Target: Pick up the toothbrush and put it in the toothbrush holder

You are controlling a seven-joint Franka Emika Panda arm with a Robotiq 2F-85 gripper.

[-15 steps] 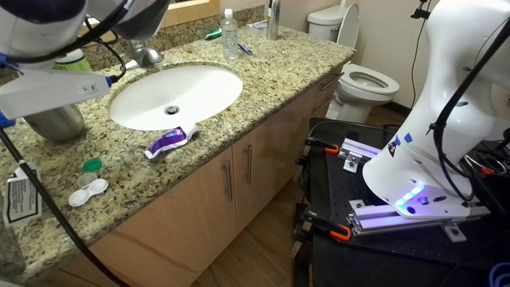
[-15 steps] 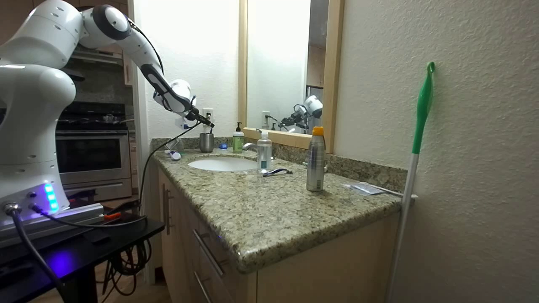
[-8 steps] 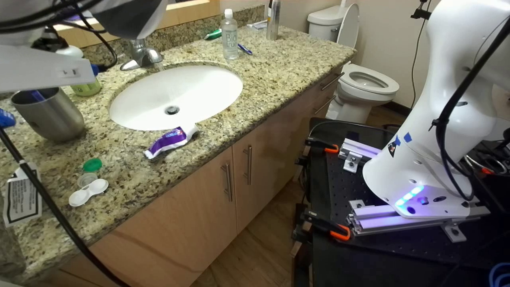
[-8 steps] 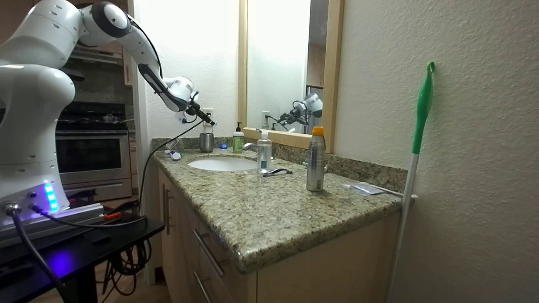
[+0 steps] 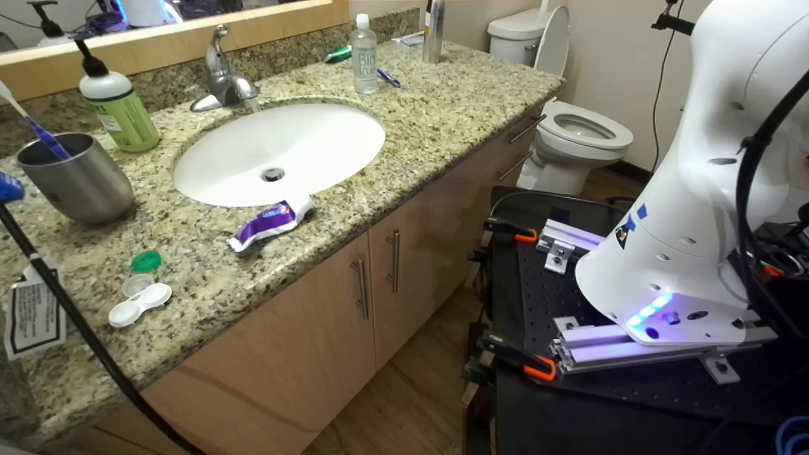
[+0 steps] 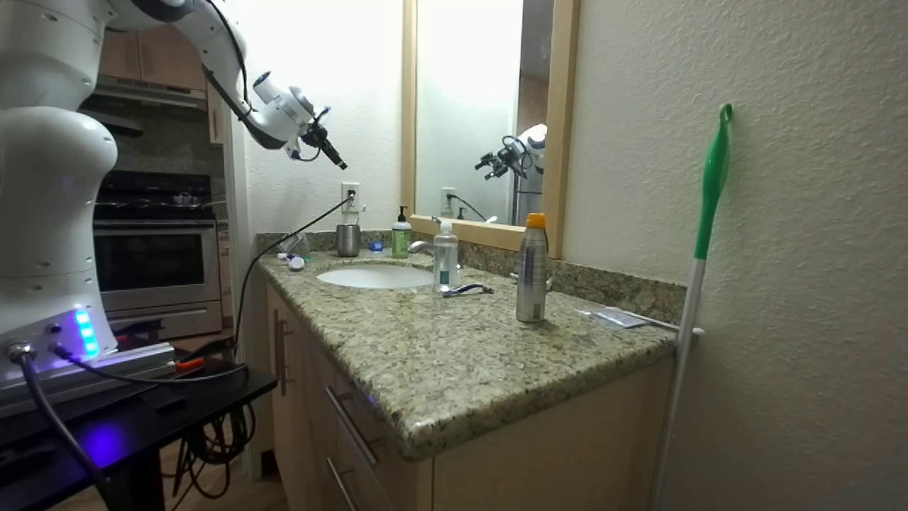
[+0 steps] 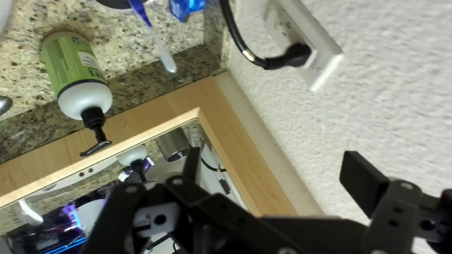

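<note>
Find the toothbrush (image 5: 39, 130) inside the toothbrush holder (image 5: 88, 183), tilted, with pale end up; seems already correctly placed. See the gripper (image 7: 274, 170) spread wide, holding nothing, above and well apart. For finishing properly, retreat slowly and upward, touching neither the soap bottle (image 5: 123, 117) nor the cord (image 7: 259, 62).

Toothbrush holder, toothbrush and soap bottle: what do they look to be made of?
Toothbrush holder: brushed metal, perhaps stainless steel; grey with soft, dull highlights.
Toothbrush: probably plastic, smooth-looking; blue-purple section with a slight shine, whitish end.
Soap bottle: likely plastic, though glass isn't ruled out; cloudy white upper part with soft sheen, printed green body.
</note>
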